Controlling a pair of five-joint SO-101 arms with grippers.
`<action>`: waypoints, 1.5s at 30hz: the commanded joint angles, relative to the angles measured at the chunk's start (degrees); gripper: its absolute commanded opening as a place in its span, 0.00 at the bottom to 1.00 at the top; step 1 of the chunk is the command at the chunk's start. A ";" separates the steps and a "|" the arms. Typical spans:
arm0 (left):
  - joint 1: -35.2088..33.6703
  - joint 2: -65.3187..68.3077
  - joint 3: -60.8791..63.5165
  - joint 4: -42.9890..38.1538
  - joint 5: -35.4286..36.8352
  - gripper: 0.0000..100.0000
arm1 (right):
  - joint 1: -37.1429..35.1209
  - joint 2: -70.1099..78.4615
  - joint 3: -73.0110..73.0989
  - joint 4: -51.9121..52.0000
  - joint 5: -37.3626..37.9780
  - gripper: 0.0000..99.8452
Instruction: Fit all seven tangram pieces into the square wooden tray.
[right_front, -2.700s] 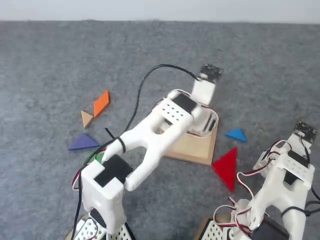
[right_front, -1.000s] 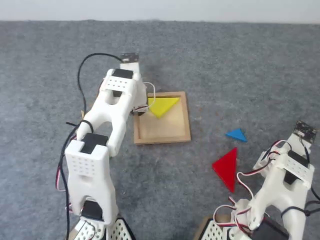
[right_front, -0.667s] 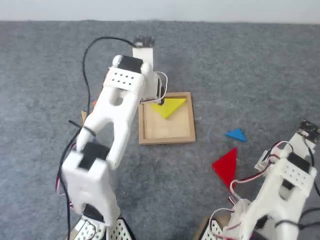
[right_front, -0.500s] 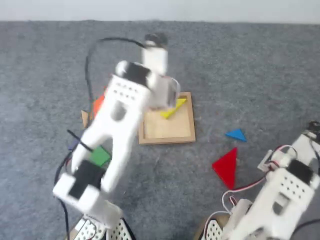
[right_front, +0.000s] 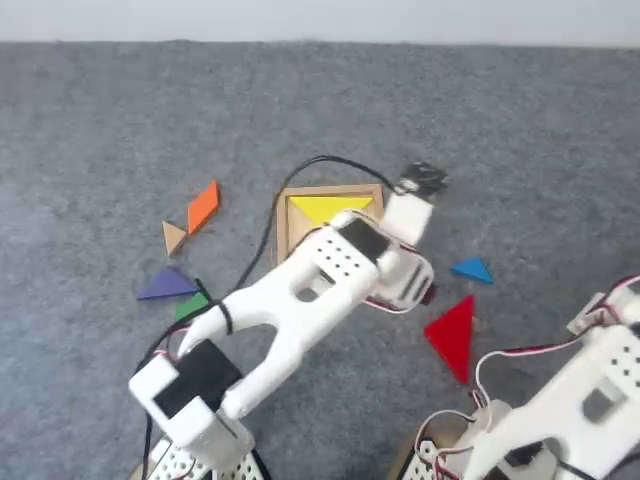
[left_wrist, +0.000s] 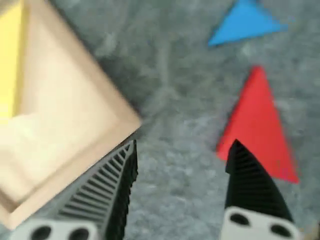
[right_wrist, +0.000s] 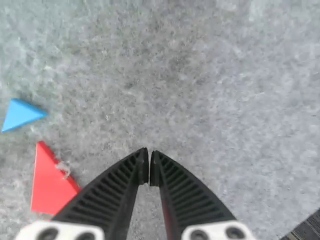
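One red triangle (left_wrist: 257, 127) lay just beside my left tool (left_wrist: 183, 147), spread wide and empty, so I judged centring over it before closing wisest.

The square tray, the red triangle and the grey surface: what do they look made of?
The tray looks like pale unpainted wood, matte tan with a raised rim. The red triangle is flat and evenly coloured; painted wood or plastic, unclear. The grey surface looks like fuzzy, flecked felt or carpet.
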 joint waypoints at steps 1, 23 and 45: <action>4.57 0.62 -9.27 5.89 -0.35 0.28 | 2.33 0.22 -5.98 2.86 1.23 0.02; 9.49 44.40 -69.85 36.40 0.00 0.28 | 4.88 0.40 -6.59 3.56 2.11 0.02; 5.36 52.40 -72.92 36.40 6.51 0.26 | 4.62 0.48 -6.15 4.26 2.02 0.02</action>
